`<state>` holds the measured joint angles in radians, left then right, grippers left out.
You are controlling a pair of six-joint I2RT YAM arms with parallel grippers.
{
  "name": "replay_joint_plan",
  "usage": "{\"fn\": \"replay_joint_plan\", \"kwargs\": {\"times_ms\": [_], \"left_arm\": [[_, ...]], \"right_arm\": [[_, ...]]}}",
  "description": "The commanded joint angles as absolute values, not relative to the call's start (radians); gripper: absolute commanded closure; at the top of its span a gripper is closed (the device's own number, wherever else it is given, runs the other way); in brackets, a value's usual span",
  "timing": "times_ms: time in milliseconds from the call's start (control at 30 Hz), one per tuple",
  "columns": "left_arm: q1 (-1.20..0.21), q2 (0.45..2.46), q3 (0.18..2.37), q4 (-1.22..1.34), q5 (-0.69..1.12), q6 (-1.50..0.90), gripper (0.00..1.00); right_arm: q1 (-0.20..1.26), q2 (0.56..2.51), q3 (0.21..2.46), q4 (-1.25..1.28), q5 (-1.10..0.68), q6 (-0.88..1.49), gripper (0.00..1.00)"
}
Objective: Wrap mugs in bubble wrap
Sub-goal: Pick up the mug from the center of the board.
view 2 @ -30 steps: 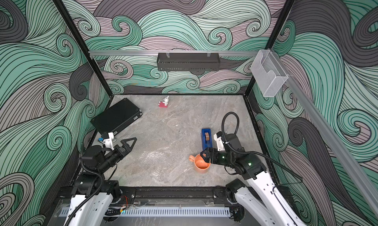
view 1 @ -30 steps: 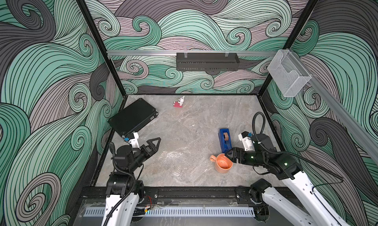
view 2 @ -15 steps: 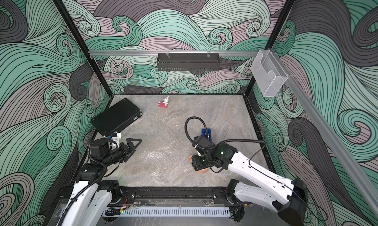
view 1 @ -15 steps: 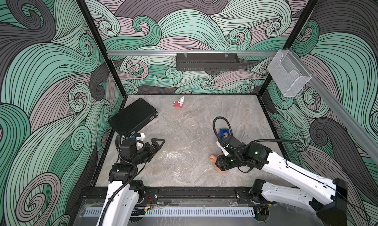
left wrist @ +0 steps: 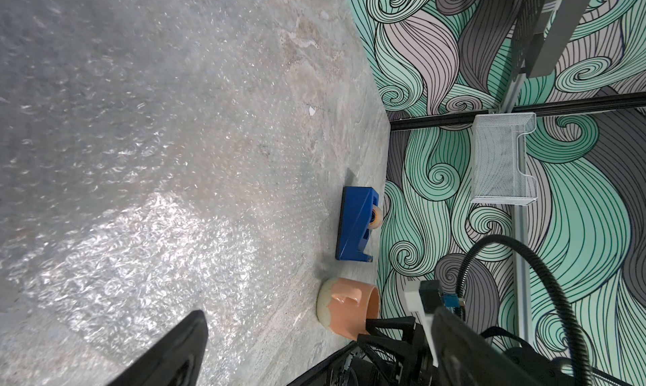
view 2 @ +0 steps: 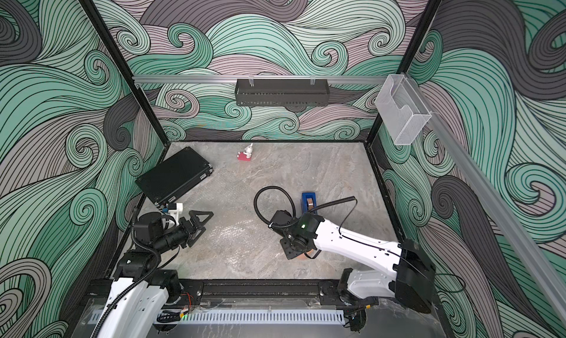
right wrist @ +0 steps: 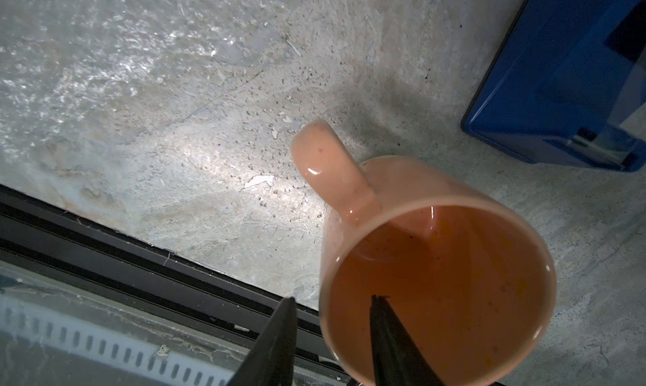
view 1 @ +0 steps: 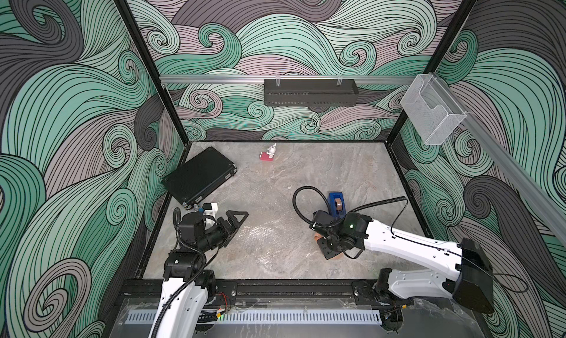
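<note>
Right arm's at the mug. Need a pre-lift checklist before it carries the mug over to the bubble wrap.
1. Right gripper straddles the mug wall, one finger inside, one outside: ok.
2. Jaws clamped on the wall: not ok; gaps show on both sides.
3. Mug upright on the table: ok.
4. Blue tape dispenser close beside the mug but apart from it: ok; a straight-up lift looks safest.
5. Bubble wrap spread flat: ok.
6. Left gripper open, holding nothing: ok.
</note>
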<state>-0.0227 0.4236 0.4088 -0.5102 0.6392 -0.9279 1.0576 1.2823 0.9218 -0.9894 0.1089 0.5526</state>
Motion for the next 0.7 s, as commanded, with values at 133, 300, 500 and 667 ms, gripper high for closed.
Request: {"fn": "replay_joint_plan", "kwargs": {"times_ms": [133,300,500,667], "left_arm": [[-0.019,0.518,0.487,-0.647,0.543,-0.849,0.01],[-0.019,0.546,0.515,-0.693,0.482,-0.82,0.01],[-0.018,0.539,0.57,-0.77,0.403,-0.815,0.01],[-0.018,0.536,0.609,-0.807,0.348,-0.823,0.01]], "right_arm": [[1.069,1.318,0.952,-1.021,0.161,0.541,0.7],[1.082,1.347,0.98,-1.063,0.187,0.532,0.83],[1.081,1.351,1.041,-1.144,0.238,0.519,1.0],[1.099,1.346,1.138,-1.212,0.254,0.498,1.0]]}}
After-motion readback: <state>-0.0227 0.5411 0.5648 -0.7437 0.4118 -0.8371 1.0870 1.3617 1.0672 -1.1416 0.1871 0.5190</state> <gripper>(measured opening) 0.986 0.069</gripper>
